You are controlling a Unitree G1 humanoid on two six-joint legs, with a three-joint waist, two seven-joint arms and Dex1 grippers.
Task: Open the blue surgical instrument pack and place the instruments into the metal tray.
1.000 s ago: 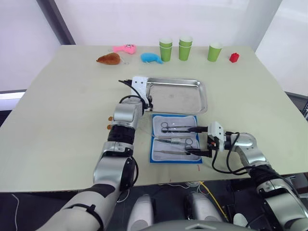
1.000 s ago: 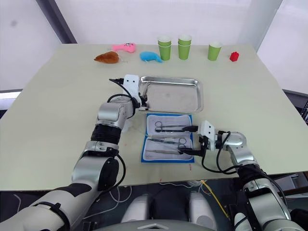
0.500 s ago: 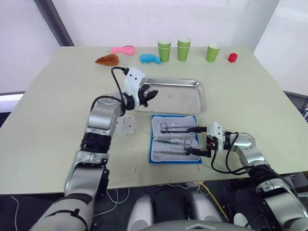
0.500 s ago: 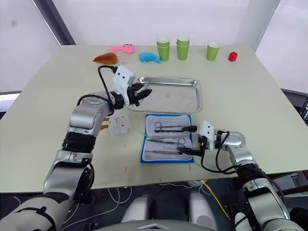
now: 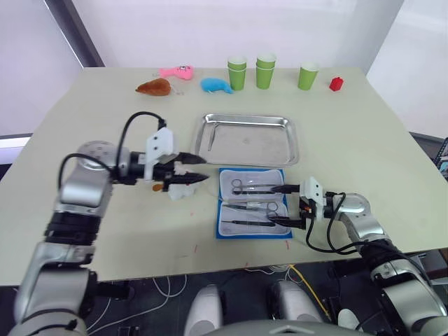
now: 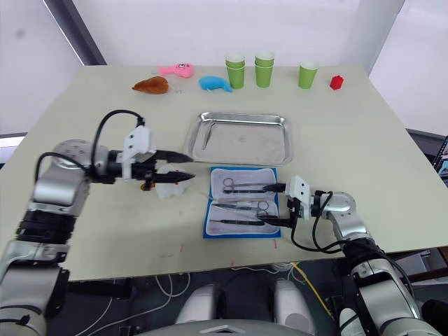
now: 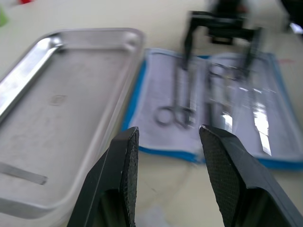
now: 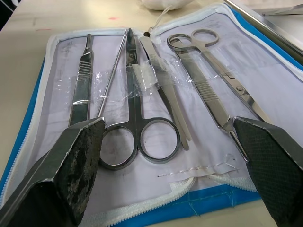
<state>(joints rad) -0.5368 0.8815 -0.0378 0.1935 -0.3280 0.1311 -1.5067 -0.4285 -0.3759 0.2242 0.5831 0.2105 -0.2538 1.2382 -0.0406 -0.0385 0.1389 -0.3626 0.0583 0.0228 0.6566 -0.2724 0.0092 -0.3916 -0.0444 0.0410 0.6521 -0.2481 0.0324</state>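
Observation:
The blue surgical instrument pack (image 5: 225, 210) lies open on the table, its pale lining up. Several instruments are strapped in it, among them ring-handled scissors (image 8: 137, 137) and forceps (image 8: 208, 94). Just behind it sits the metal tray (image 5: 259, 143), with one slim instrument (image 5: 211, 134) lying along its left end. My right gripper (image 5: 274, 204) is open at the pack's right edge, fingers (image 8: 75, 156) spread across the instruments' handles and holding nothing. My left gripper (image 5: 199, 169) is open and empty, left of the pack and pointing toward it. It hovers over a small white object (image 5: 179, 189).
Along the far edge stand three green cup stacks (image 5: 264, 70), a red block (image 5: 337, 84), a blue whale toy (image 5: 214, 85), a pink toy (image 5: 175, 71) and a brown toy (image 5: 156, 87). The table's front edge runs just behind my right wrist.
My left arm has swung away from the tray's left end, out to the left and nearer me. The slim instrument in the tray now lies uncovered. The right gripper has not moved.

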